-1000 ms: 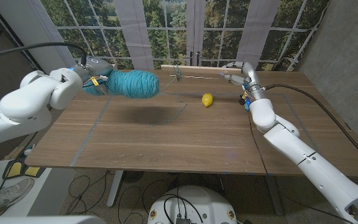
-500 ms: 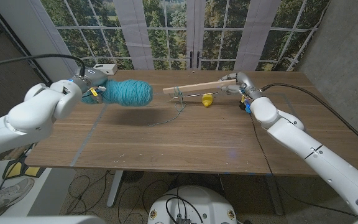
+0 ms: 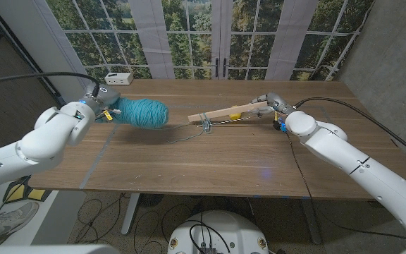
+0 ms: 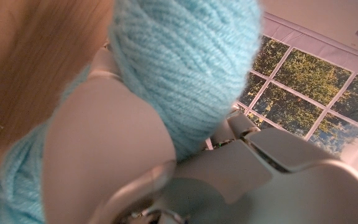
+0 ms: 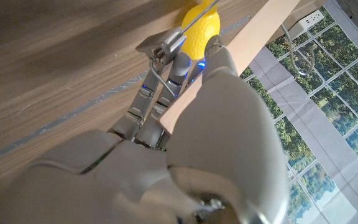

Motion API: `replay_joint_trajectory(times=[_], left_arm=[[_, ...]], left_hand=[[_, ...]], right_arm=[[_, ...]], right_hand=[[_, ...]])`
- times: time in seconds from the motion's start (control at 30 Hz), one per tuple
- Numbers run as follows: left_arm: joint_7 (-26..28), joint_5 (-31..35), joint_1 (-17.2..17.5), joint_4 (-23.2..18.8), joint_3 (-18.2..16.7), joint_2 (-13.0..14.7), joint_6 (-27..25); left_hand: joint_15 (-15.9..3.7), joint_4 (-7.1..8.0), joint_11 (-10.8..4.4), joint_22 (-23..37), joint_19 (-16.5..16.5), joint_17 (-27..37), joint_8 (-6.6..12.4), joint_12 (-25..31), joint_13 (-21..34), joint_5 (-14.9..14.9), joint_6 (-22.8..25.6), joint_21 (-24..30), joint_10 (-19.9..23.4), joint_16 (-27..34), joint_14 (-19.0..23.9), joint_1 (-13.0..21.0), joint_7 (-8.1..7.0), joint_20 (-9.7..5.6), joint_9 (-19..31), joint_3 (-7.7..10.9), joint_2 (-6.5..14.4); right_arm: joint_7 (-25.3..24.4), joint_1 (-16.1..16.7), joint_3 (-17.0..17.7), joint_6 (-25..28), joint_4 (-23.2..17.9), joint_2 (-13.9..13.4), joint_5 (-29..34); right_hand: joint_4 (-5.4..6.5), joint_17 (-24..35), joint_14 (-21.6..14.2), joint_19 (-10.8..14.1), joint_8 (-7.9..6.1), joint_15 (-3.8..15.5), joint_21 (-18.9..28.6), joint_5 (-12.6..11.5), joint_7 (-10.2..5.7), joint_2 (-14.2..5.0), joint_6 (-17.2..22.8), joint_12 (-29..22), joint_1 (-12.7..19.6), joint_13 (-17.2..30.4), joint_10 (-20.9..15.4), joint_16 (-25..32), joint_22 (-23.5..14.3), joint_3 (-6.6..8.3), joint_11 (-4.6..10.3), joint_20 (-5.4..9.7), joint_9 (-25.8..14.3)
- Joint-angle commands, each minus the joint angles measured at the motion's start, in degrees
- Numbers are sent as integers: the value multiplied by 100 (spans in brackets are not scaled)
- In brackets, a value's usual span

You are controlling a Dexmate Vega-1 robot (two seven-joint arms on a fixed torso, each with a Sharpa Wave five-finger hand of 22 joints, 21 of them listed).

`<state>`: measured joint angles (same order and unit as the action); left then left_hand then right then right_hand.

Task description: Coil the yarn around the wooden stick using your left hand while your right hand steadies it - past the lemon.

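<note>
My left hand [image 3: 103, 106] grips a teal yarn ball [image 3: 142, 113] just above the table's left side; the yarn [image 4: 185, 62] bulges past its fingers [image 4: 104, 155] in the left wrist view. A thin strand [image 3: 183, 132] trails from the ball across the wood to a few turns at the near end of the wooden stick [image 3: 224, 113]. My right hand [image 3: 272, 103] holds the stick's far end, and the stick [image 5: 253, 37] slants low over the table. The lemon [image 3: 235, 109] lies right behind the stick, half hidden; the lemon [image 5: 201, 25] sits just beyond my right fingers.
A white power strip [image 3: 119, 77] lies at the table's [image 3: 189, 162] back left corner. A black cable [image 3: 344, 106] runs along the right side by my right arm. Windows stand behind the far edge.
The stick has swung down from level over the back edge to slanting low in front of the lemon. My left hand has carried the yarn ball lower and nearer.
</note>
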<state>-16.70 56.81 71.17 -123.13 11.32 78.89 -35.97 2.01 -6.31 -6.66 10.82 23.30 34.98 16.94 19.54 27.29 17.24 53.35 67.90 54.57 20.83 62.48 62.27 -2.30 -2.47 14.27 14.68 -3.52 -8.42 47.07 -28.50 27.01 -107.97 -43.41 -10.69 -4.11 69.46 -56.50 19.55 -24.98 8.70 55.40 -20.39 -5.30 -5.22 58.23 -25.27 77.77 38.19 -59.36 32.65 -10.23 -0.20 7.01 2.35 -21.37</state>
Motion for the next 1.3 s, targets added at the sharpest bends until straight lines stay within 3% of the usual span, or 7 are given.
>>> replay_joint_trajectory(times=[0.03,0.3,0.5,0.83,1.0,1.13,1.3], left_arm=[[-96,785,-223,307,738,-40,-326],[-1249,1784,-603,288,1109,-92,-143],[-966,1627,-349,219,867,49,-192],[-1551,1726,-390,87,718,-34,-300],[-1319,1499,-159,20,486,-64,-556],[56,280,755,-104,-603,-373,-720],[1862,-1523,1547,-111,-2244,-1815,695]], left_hand=[[-1559,-69,-196,-12,-255,-297,-221,-267,-163,-214,-372,58,-89,-525,853,1303,-100,-695,26,130,1245],[-1465,119,-187,-87,-1238,-1840,-698,-967,-668,-493,-2099,-519,-2287,-1105,-2340,503,-637,14,-107,-170,834],[-645,462,247,-97,-1937,-2256,-734,-945,-1055,-303,-3923,-1187,-3883,-1084,-4590,-384,-617,608,-286,-751,466],[396,1168,720,-79,-3178,-2399,-738,-924,-1512,38,-6318,-2395,-6139,-1075,-6708,-1722,-538,1306,-379,-1633,349],[698,1489,1019,-44,-4165,-2384,-715,-912,-1559,-47,-7353,-3114,-7284,-1079,-7782,-2447,-446,1463,-378,-1875,717],[767,1596,1115,-28,-4444,-2365,-707,-887,-1556,-136,-7677,-3307,-7562,-1042,-8008,-2809,-392,1470,-376,-1948,921],[730,1640,1093,-13,-4484,-2362,-650,-814,-1561,-206,-7679,-3376,-7537,-966,-7951,-3102,-388,1469,-377,-2008,1060]], right_arm=[[213,-144,-84,614,-62,-211,-531],[325,-440,-360,1159,-112,-336,-570],[556,-732,-599,1676,-104,-437,-634],[862,-883,-680,1870,-69,-649,-895],[436,-526,-420,1495,-214,-704,-940],[-197,-63,-132,895,-300,-648,-860],[-885,463,148,-229,-189,-486,-629]], right_hand=[[38,-140,81,-53,88,398,-17,34,73,-443,-76,135,481,-139,-113,-104,9,110,-302,99,45],[140,-1374,779,-238,800,70,-232,287,4,-465,-1316,545,276,-207,1187,-1297,36,393,-371,-131,244],[331,-1727,1655,-413,1490,-151,-476,334,-20,-325,-2622,889,-213,-251,2362,-1868,33,274,-479,-395,472],[640,-2798,5056,-1831,1491,-745,-1527,178,-48,335,-5369,1563,-1277,-831,5770,-2286,7,-513,-817,-473,877],[794,-3016,5620,-2250,1469,-890,-1837,53,-4,542,-5790,1525,-1645,-1007,6298,-2247,11,-845,-924,-540,924],[998,-3126,5792,-2378,1422,-1063,-1992,-25,97,570,-5858,1466,-2049,-1114,6368,-2196,13,-1067,-1053,-769,944],[1159,-3216,5887,-2391,1375,-1190,-2082,-52,142,538,-5796,1434,-2374,-1197,6371,-2169,17,-1208,-1180,-930,957]])
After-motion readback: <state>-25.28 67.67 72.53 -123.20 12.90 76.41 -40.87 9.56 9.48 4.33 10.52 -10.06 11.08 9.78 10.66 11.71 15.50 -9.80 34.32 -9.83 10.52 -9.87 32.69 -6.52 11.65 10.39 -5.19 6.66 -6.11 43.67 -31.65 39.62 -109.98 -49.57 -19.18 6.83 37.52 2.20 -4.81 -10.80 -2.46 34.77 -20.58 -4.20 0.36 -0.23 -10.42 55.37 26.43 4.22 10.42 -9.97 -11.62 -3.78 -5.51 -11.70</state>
